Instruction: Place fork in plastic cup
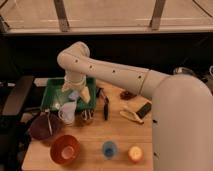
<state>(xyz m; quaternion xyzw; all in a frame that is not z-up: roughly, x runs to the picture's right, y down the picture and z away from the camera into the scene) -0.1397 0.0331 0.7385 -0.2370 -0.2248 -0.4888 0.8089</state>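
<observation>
The fork (pixel 48 123) is a thin silver utensil lying across the maroon bowl (pixel 41 128) at the table's left edge. Near the front edge, right of the red-orange bowl (pixel 65 149), stands the small blue plastic cup (pixel 109 148). My white arm reaches in from the right and bends down over the green tray (pixel 54 93). The gripper (pixel 75 95) hangs open above the tray's right half, just behind the white mug (pixel 67 113). It holds nothing and sits up and to the right of the fork, well behind the cup.
A black-handled utensil (pixel 105 107) lies right of the tray. Further right are a pale yellow object (pixel 131 115), a black block (pixel 145 109) and a dark red item (pixel 127 94). A small orange object (pixel 134 153) sits right of the blue cup.
</observation>
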